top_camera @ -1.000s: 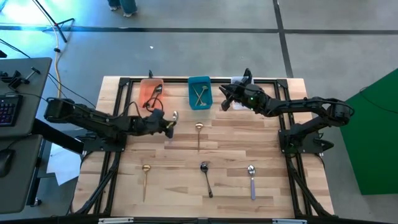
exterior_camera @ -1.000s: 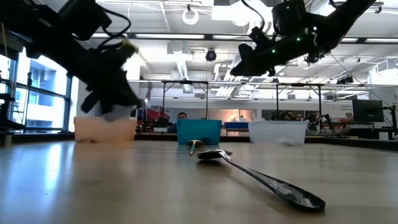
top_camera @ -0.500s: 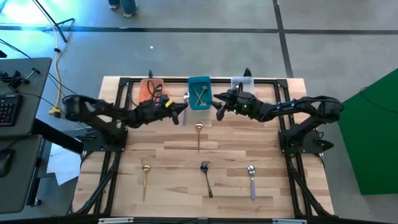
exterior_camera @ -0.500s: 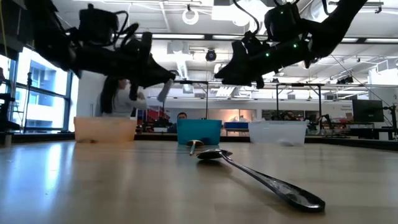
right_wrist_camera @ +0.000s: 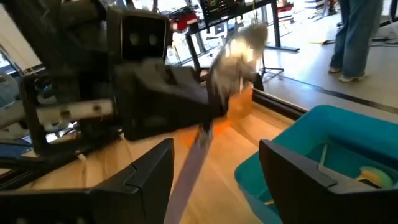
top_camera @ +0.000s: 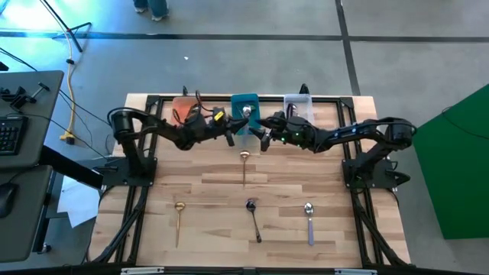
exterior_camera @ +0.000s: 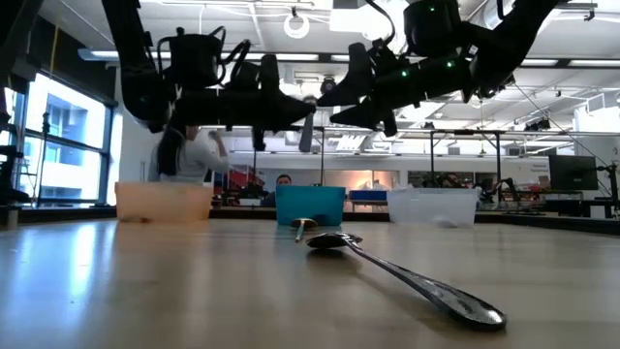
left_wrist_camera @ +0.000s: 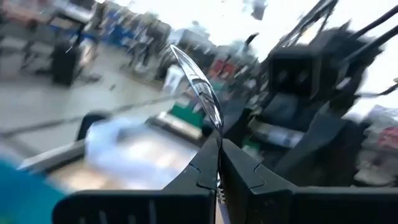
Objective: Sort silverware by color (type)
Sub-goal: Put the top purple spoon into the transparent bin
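Observation:
My left gripper (top_camera: 234, 130) reaches level from the table's left and is shut on a silver spoon with a pale lavender handle (right_wrist_camera: 239, 50), just in front of the teal bin (top_camera: 244, 103). My right gripper (top_camera: 260, 131) faces it from the right and is open. Its fingers (right_wrist_camera: 149, 171) stand on either side of the spoon's handle without touching it. Two gold spoons (top_camera: 244, 164) (top_camera: 179, 214), a dark spoon (top_camera: 253, 218) and a lavender-handled spoon (top_camera: 309, 218) lie flat on the table. My left gripper pinches the spoon's neck, just below the bowl (left_wrist_camera: 214, 127), between its two fingers (left_wrist_camera: 199, 171). The fingers come level from the table's left. The bowl (left_wrist_camera: 198, 84) sticks out past the fingertips, and the lavender handle (right_wrist_camera: 186, 177) hangs slanting below them, clear of the table.
An orange bin (top_camera: 186, 107), the teal bin holding gold spoons and a clear bin (top_camera: 298, 103) stand in a row along the far edge. The black frame rails (top_camera: 153, 99) border the table. In the room beyond the table stands a person (exterior_camera: 189, 155).
My left gripper has swung from the table's left middle toward the far edge and the teal bin. It has tipped from pointing down to level and carries the spoon clear of the table. My right gripper has moved toward the table's left to meet it and has opened.

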Controlling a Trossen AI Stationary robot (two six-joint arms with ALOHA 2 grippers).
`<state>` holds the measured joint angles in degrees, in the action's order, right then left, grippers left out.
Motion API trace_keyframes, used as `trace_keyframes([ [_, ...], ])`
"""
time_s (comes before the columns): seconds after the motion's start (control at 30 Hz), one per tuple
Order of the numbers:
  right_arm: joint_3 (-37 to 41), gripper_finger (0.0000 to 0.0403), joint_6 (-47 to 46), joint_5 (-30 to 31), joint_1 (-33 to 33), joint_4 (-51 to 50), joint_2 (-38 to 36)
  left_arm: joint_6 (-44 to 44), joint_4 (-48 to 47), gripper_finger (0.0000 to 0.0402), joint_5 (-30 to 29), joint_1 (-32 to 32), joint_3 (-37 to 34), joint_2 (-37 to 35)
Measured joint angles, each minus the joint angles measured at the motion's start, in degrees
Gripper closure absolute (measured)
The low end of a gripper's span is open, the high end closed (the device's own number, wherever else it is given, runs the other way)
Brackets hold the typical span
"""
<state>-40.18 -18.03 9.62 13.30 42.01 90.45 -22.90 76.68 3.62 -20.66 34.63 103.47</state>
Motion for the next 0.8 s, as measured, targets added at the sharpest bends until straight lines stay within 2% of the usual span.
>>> trace_keyframes([
  [0.1, -0.5, 0.0183, 0.0, -2.4, 0.0, -0.4, 0.1, -0.9, 3.7, 0.0401, 2.7, -0.9, 0.3, 0.3],
  [0.23, -1.3, 0.0183, -1.0, -6.9, 0.0, -0.3, 0.8, -2.4, 4.0, 0.0401, 5.4, -1.7, 0.3, 0.3],
  [0.53, -5.5, 0.0194, -1.0, -10.4, 0.2, -0.3, 6.2, -2.4, 4.2, 0.0401, 8.0, -1.7, 1.6, 0.3],
  [0.67, -6.3, 0.0252, 0.1, -10.6, 0.0, -0.3, 6.4, -2.7, 3.9, 0.0401, 7.9, -1.7, 1.5, 0.3],
  [0.8, -6.3, 0.0349, 0.1, -11.7, 0.3, -1.0, 6.3, -3.4, 3.4, 0.04, 8.1, -1.7, 1.5, 0.3],
])
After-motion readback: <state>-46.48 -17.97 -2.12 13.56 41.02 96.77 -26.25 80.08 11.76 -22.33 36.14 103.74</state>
